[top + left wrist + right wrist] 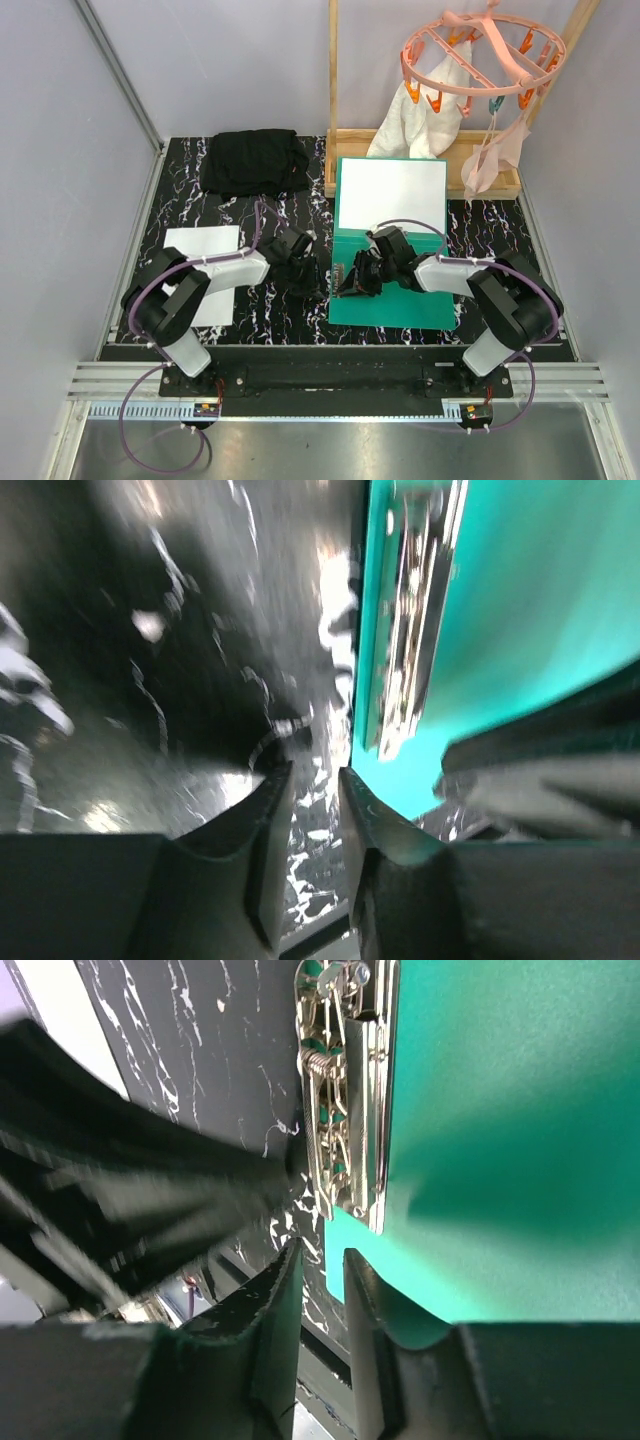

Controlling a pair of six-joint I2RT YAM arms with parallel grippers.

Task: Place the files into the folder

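The teal folder (395,290) lies open and flat right of centre. One white file (392,193) lies on its far half. The other file (203,262) lies on the table at the left. A metal clip (341,274) sits at the folder's left edge and shows in the left wrist view (415,610) and the right wrist view (345,1110). My left gripper (308,277) (315,772) hovers over the bare table just left of that edge, jaws narrowly apart and empty. My right gripper (353,281) (322,1252) straddles the folder's (500,1110) left edge below the clip, jaws narrowly apart.
A folded black cloth (255,160) lies at the back left. A wooden frame (425,165) with a pink clip hanger (480,50) and hanging cloths stands at the back right. The two grippers are close together; the left arm shows blurred in the right wrist view (130,1190).
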